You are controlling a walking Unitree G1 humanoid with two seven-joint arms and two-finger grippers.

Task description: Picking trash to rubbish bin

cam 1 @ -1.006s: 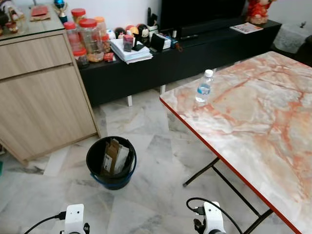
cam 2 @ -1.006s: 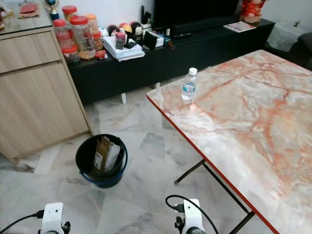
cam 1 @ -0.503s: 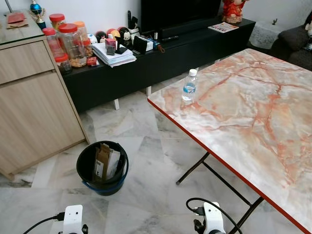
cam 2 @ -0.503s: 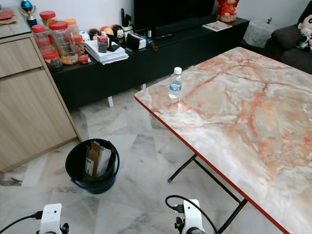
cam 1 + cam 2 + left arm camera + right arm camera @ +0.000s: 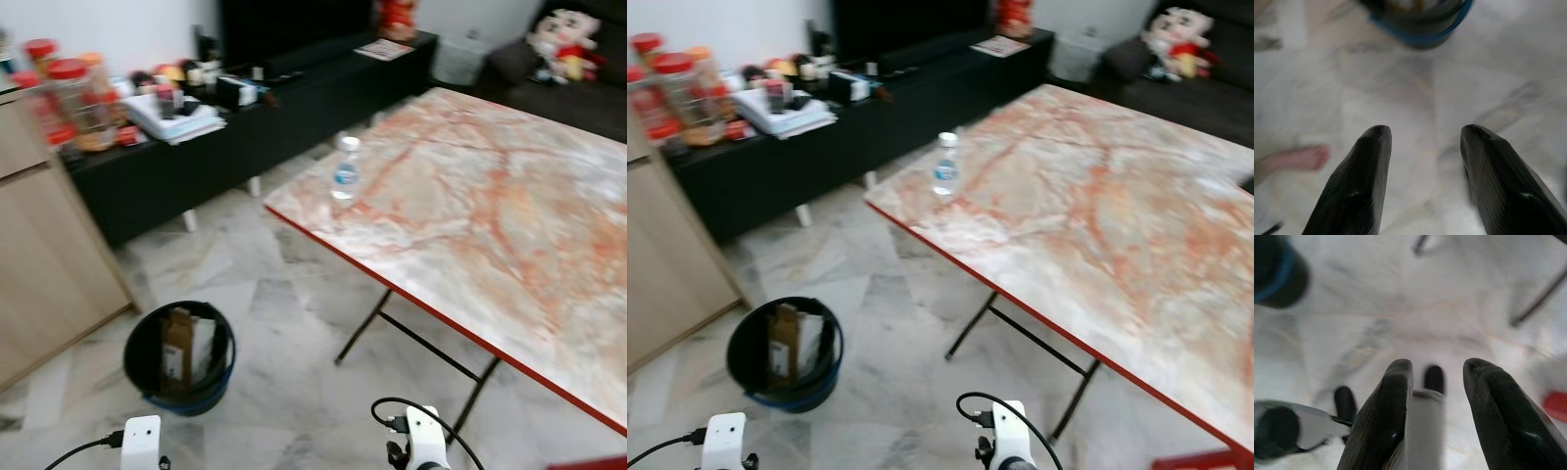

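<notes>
Both pairs of jaws hang parted and empty over the marble floor (image 5: 1400, 98), left gripper (image 5: 1422, 134), right gripper (image 5: 1437, 367), while the water bottle (image 5: 345, 169) stands near the table (image 5: 509, 215) corner, probably light, slick, crushable, best pinched mid-body, bin (image 5: 179, 357) below.

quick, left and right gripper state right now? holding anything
Left gripper: open, holding nothing, hanging over the marble floor near the black bin.
Right gripper: open, holding nothing, hanging over the floor.
</notes>
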